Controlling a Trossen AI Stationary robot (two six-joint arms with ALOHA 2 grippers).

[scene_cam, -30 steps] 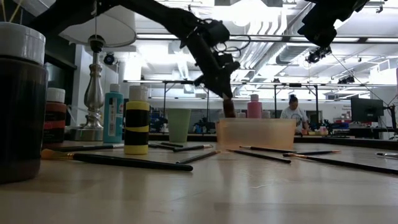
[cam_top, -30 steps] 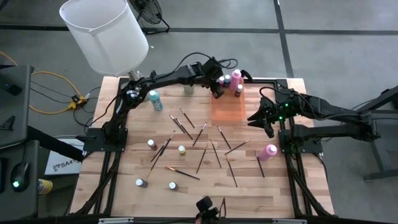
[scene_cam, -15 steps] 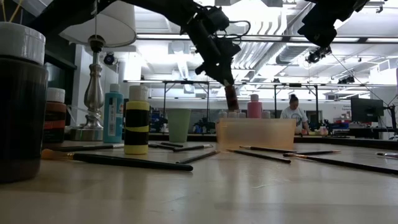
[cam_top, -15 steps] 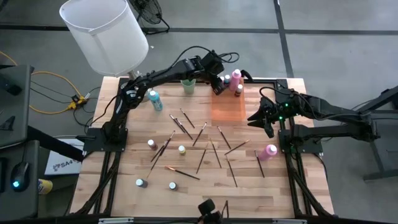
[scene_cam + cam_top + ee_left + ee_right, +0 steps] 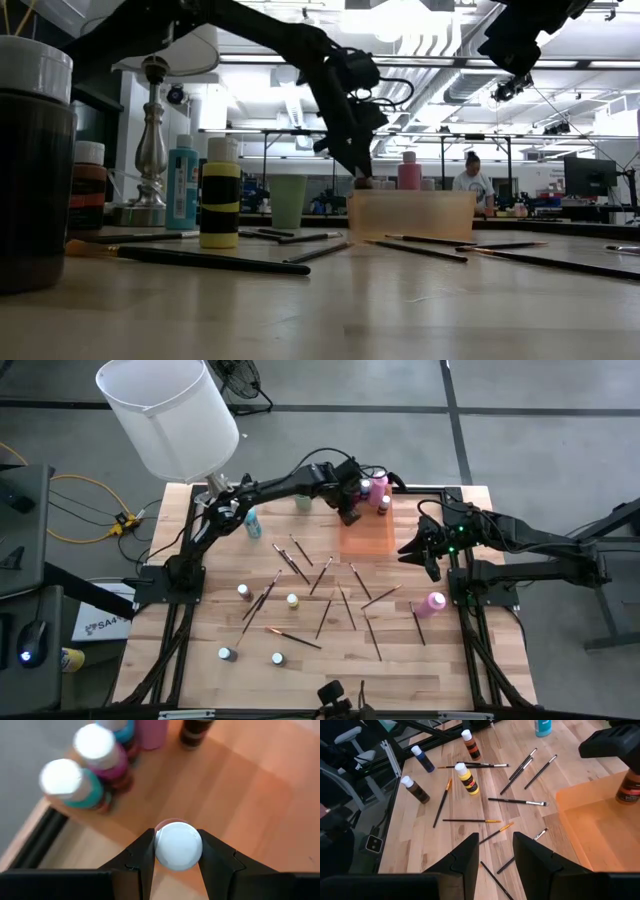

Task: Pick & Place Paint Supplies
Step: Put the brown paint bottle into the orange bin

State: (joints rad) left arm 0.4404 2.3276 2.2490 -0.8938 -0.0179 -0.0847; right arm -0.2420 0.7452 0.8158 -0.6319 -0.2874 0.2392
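Now the left end effector [image 5: 176,851] is clamped on a small bottle [image 5: 178,845] just under its cap, low in the orange bin [image 5: 367,532]. Light, rigid, slick plastic: grip the sides squarely. Right end effector [image 5: 496,851] hangs apart, empty.

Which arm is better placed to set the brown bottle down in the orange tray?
Left. Its tool is shut on the brown bottle, directly above the orange tray. The right tool is open and holds nothing, hovering off the tray's side over loose brushes.
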